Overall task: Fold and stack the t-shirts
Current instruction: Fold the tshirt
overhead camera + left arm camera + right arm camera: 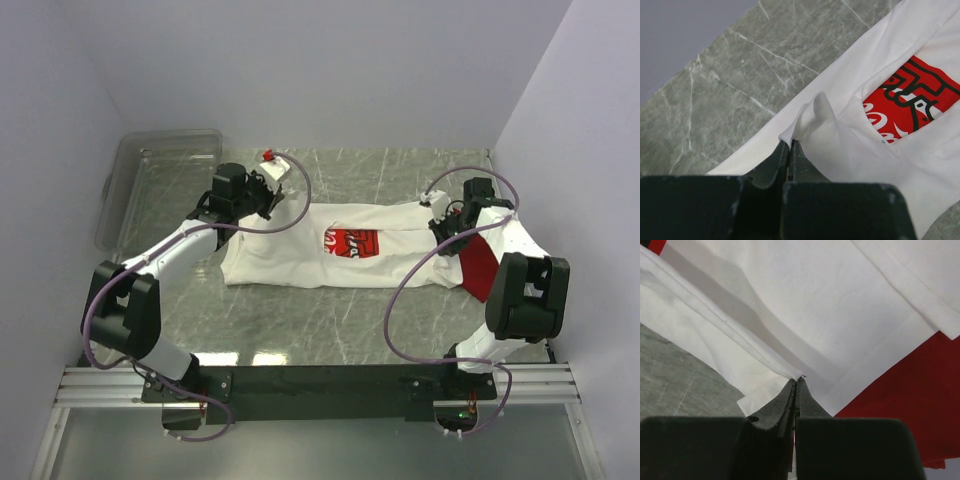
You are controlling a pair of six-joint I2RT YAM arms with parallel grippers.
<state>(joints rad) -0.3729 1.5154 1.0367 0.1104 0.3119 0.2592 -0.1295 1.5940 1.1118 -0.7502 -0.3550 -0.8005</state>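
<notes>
Barely underway: first fold in progress, nothing stacked

From above, the white t-shirt (290,255) lies stretched crosswise on the surface (330,320) as a long band with its chest print (350,242) facing up. It looks narrowed by a lengthwise fold but is far from a compact packet. The left gripper (262,200) sits at its left end and the right gripper (445,225) at its right end. The red t-shirt (480,268) lies at that right end, apparently unfolded, and the right arm hides most of it. The clear bin (130,190) stands apart at the far left.

At the left wrist, the left gripper (790,145) is clenched on a raised pinch of the white t-shirt (855,150), with the chest print (912,97) near it. How many layers it holds is unclear.

At the right wrist, the right gripper (796,382) is clenched on a hemmed edge of the white t-shirt (815,305), which overlaps the red t-shirt (910,400). The frame cuts off the red cloth's extent. Both folds and the stacking remain.
</notes>
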